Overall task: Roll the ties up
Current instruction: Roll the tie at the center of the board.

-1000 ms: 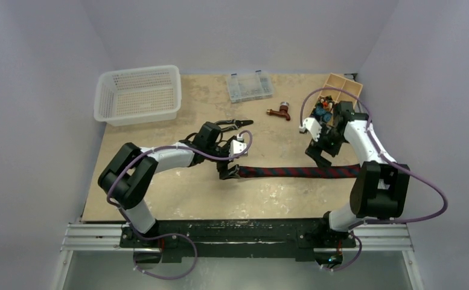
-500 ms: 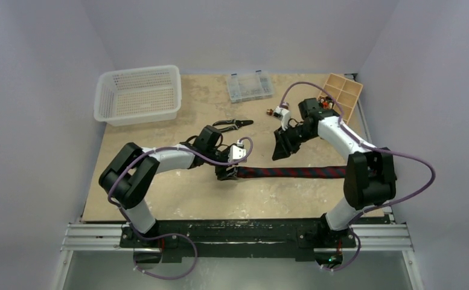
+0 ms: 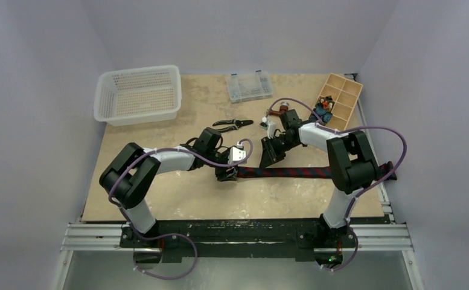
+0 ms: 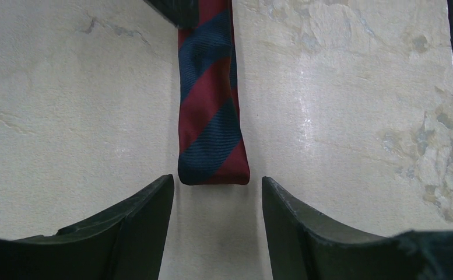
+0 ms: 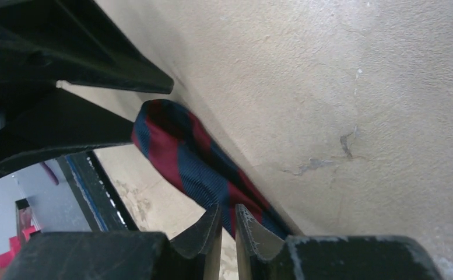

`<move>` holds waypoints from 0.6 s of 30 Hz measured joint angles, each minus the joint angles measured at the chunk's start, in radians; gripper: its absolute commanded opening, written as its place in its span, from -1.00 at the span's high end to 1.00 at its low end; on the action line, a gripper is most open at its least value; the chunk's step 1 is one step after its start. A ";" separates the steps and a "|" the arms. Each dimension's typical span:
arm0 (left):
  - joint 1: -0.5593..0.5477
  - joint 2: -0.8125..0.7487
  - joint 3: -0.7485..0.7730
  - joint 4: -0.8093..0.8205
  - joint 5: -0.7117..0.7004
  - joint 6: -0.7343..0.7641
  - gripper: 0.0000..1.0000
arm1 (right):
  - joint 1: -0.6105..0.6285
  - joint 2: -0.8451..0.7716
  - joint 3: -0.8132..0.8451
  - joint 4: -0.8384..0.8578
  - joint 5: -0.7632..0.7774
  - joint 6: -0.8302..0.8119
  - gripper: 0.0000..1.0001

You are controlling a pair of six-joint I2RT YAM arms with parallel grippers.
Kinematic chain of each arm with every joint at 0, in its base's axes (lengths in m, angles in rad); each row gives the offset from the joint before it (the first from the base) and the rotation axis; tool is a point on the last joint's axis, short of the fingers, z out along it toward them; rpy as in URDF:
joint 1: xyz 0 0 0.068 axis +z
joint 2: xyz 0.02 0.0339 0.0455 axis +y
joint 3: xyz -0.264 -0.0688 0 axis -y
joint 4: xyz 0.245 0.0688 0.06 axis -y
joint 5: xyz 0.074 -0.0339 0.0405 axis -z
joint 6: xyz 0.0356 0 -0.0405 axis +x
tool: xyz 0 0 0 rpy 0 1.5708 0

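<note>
One of the ties [image 3: 292,172] lies flat as a long navy and dark red striped strip across the table, running from centre to the right edge. My left gripper [image 3: 227,173] sits low at its left end. In the left wrist view the squared tie end [image 4: 212,166] lies just ahead of the open left gripper [image 4: 217,181], not between the fingers. My right gripper [image 3: 265,162] hovers at the strip's far edge, close to the left gripper. In the right wrist view the right gripper [image 5: 228,213] shows only a thin slit, tips over the tie [image 5: 183,157], with no fabric seen caught.
A white mesh basket [image 3: 138,93] stands at the back left and a clear compartment case [image 3: 250,86] at the back centre. Black-handled pliers [image 3: 232,124] lie behind the left gripper. A wooden divided box [image 3: 340,96] with small parts is at the back right.
My right arm swung from the back right toward the centre, down to the tie near the left gripper, its jaws closing on the way. The left jaws narrowed a little at the tie end.
</note>
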 measured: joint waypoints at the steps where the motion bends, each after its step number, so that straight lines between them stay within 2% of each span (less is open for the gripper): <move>1: -0.002 0.002 0.000 0.008 -0.001 -0.004 -0.09 | 0.006 0.011 0.000 0.011 0.006 0.009 0.79; 8: -0.032 0.024 -0.002 0.063 -0.005 -0.045 0.03 | 0.035 0.071 -0.002 0.047 0.062 0.018 0.89; 14: -0.055 0.031 -0.005 0.106 -0.020 -0.091 0.09 | 0.036 0.064 -0.001 0.038 0.067 0.012 0.68; 18: -0.055 0.031 -0.020 0.120 -0.037 -0.093 0.10 | 0.037 0.011 -0.001 0.016 0.069 0.011 0.67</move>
